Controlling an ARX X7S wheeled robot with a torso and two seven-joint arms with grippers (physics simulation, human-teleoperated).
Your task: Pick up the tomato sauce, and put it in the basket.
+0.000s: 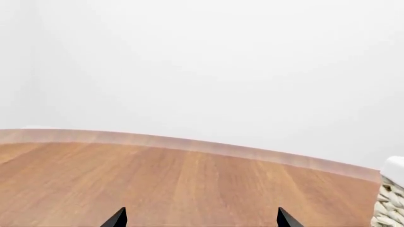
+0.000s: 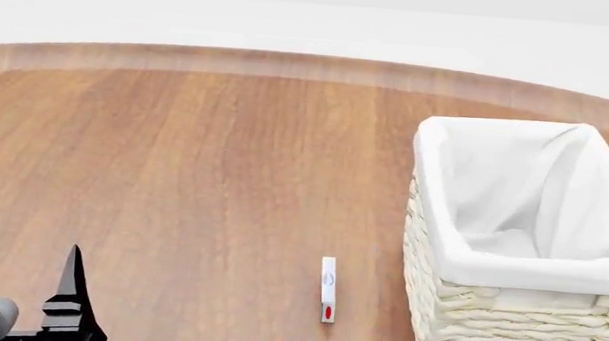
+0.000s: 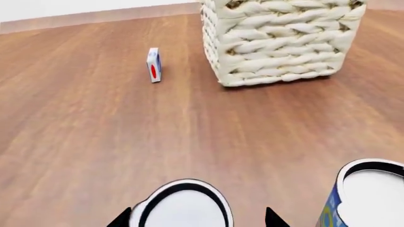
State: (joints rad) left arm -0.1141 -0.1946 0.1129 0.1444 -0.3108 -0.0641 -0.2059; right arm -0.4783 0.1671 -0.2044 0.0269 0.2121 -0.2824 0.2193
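In the right wrist view a can with a silver-white top ringed in black [image 3: 183, 205] stands upright between the fingertips of my right gripper [image 3: 197, 220]. Its label is hidden below the frame, so I cannot see red or green on it. The jaws stand open on either side of it, with a gap on one side. The cream wicker basket with white lining [image 2: 522, 274] stands upright at the head view's right. It also shows in the right wrist view [image 3: 277, 42], beyond the can. My left gripper [image 2: 19, 267] is open and empty at the lower left.
A blue-and-yellow can [image 3: 369, 194] stands close beside the can between the jaws. A small white box with a red oval [image 2: 327, 289] stands on edge left of the basket, also in the right wrist view [image 3: 153, 65]. The basket's corner [image 1: 391, 203] shows in the left wrist view.
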